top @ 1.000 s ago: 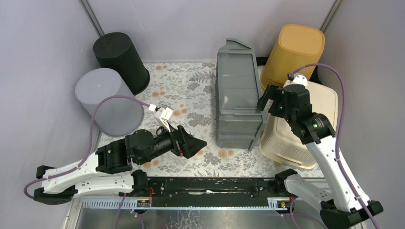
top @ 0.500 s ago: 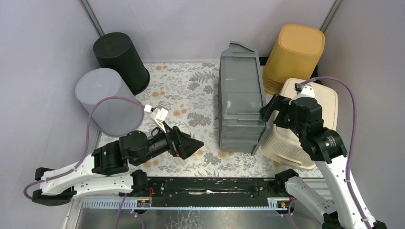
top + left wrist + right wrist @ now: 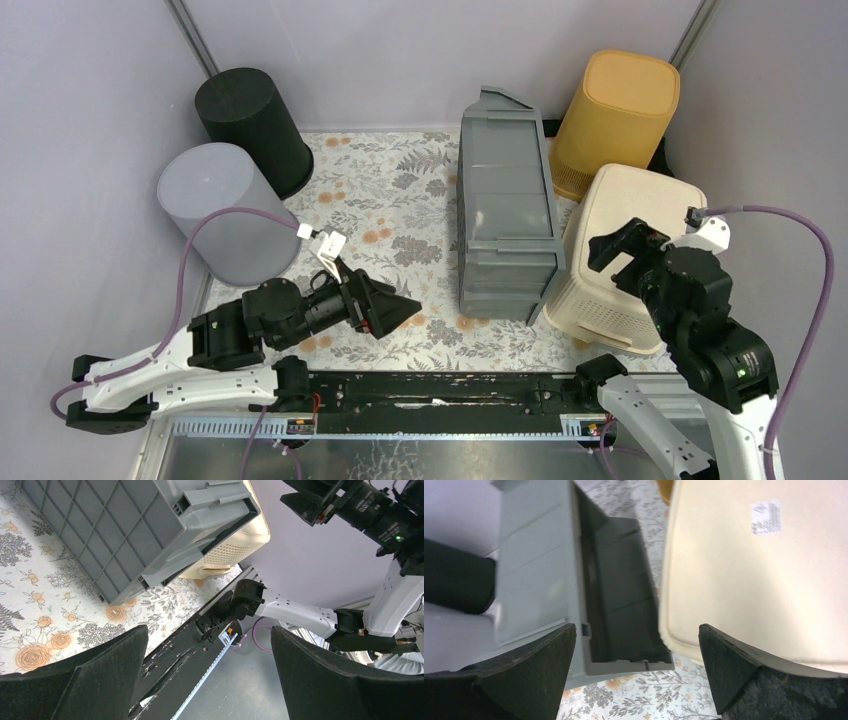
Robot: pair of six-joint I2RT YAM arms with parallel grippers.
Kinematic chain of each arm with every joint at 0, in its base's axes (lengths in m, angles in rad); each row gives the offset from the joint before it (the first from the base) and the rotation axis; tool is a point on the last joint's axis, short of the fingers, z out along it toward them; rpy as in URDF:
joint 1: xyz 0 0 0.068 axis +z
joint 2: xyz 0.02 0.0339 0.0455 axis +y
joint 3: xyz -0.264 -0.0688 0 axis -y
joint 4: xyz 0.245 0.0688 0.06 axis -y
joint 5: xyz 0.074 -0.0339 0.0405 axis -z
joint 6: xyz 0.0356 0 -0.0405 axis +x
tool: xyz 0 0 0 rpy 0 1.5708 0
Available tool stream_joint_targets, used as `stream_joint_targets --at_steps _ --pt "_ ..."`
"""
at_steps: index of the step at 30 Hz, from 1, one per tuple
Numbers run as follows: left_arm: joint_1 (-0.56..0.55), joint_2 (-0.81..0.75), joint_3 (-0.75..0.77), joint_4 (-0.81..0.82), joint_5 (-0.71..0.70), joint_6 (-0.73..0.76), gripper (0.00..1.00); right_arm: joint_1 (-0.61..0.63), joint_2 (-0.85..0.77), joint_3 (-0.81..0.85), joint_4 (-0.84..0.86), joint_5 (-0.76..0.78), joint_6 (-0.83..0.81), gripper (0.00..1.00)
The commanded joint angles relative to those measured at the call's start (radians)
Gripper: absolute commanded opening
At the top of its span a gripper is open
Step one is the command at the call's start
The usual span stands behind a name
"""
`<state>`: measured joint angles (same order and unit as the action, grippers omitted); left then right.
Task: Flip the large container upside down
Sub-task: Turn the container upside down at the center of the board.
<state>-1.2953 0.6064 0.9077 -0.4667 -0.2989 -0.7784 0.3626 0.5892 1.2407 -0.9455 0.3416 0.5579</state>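
Observation:
The large container [image 3: 505, 225] is a grey plastic bin lying on its side in the middle of the flowered table. Its ribbed base [image 3: 115, 535] faces left. Its dark open mouth [image 3: 619, 605] faces right, against a cream basket [image 3: 640, 205]. My left gripper [image 3: 405, 308] hovers high, left of the bin's near end, open and empty, with a gap between it and the bin. My right gripper [image 3: 620, 252] hangs open and empty above the cream basket's near part, right of the bin. In the right wrist view, the right gripper [image 3: 636, 672] looks down on the bin's near corner and the basket's edge [image 3: 674, 605].
A black round bin [image 3: 250, 115] and a pale grey round bin [image 3: 225, 210] stand bottom-up at the back left. A yellow basket [image 3: 615, 105] stands bottom-up at the back right, behind the cream one. A black rail [image 3: 440, 390] runs along the near edge.
My right gripper has drawn back from the bin's right edge toward the near right. The bin shifted slightly right early on. My left gripper has slid back a little toward its base.

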Motion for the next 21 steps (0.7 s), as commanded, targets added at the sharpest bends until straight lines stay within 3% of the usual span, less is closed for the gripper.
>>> stream_joint_targets --at_steps 1,4,11,15,21 --pt "-0.005 -0.004 -0.014 0.079 0.034 0.016 1.0 -0.001 0.011 -0.059 -0.126 0.16 0.134 0.99" --pt "-0.005 -0.005 -0.024 0.098 0.048 0.018 1.0 -0.001 -0.074 -0.158 -0.138 0.153 0.25 0.99" --pt "-0.005 0.004 -0.03 0.12 0.07 0.024 1.0 -0.001 -0.221 -0.3 -0.239 0.096 0.541 0.86" --pt "-0.005 0.007 -0.03 0.12 0.074 0.025 1.0 0.0 -0.294 -0.371 -0.289 0.129 0.628 0.8" --pt "-0.006 -0.011 -0.046 0.127 0.07 0.018 1.0 0.001 -0.323 -0.436 -0.306 0.261 0.682 0.8"
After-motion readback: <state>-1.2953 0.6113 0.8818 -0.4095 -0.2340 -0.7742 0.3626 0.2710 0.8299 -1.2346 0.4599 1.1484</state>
